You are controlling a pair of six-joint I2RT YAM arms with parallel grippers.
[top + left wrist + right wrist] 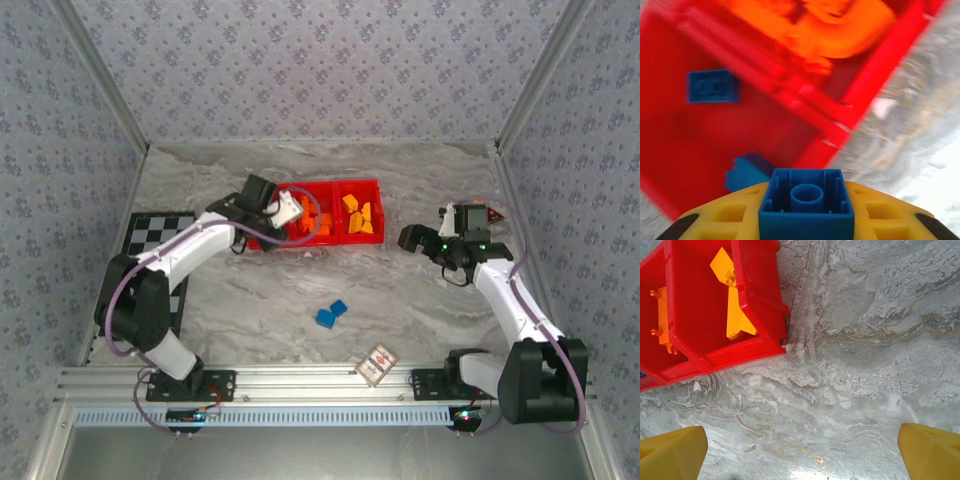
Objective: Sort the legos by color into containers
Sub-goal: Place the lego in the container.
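My left fingers (725,220) are pinching a blue brick (806,200) above the red tray (765,120) compartment holding other blue bricks (713,86), my right fingers (670,455) are spread over the bench (865,365), and next I'd release it.

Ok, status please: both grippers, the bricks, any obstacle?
Left gripper shut on small blue plastic brick, over shallow red plastic tray. Right gripper open, empty, above marbled table. Two blue bricks loose on table; nothing blocks them.
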